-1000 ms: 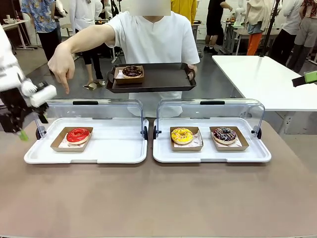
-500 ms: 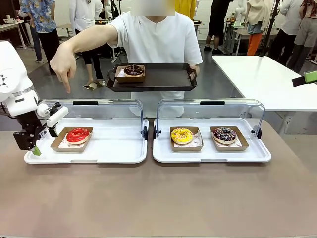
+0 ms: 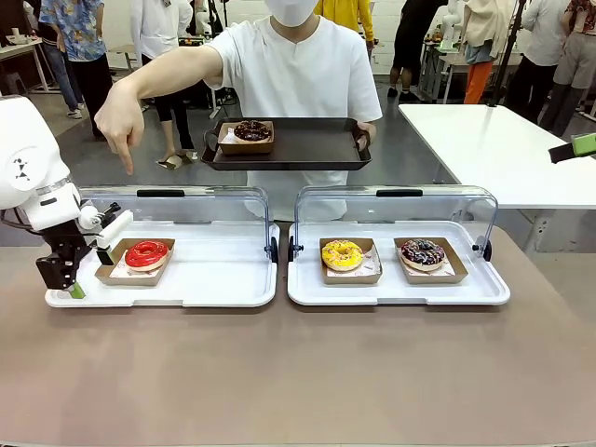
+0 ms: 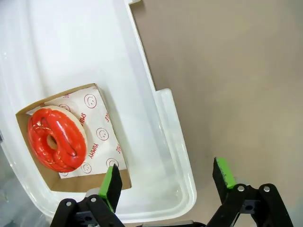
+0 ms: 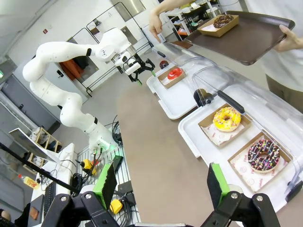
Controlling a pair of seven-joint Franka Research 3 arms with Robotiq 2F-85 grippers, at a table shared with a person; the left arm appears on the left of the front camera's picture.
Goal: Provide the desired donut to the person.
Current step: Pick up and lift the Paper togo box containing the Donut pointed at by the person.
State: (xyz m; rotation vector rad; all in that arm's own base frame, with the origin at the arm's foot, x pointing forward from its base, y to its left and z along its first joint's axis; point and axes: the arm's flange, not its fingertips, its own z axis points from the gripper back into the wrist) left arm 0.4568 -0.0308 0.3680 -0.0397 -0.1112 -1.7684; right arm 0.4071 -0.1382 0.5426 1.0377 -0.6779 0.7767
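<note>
The left gripper [image 3: 88,272], jaws spread wide and empty, hangs at the left rim of the white plastic tray [image 3: 186,291]. Just beside its inner finger sits the glossy red donut [image 3: 146,253], in a shallow brown cardboard boat [image 3: 110,274] below the person's pointing hand [image 3: 116,121]. The donut is probably light and soft, with icing that mars easily, so pinch the stiff cardboard wall. Well off to the right, the right gripper [image 5: 161,182] gapes wide too.

red "YUMMY" print on paper liner [image 4: 102,137], under red donut [image 4: 57,139]
</note>
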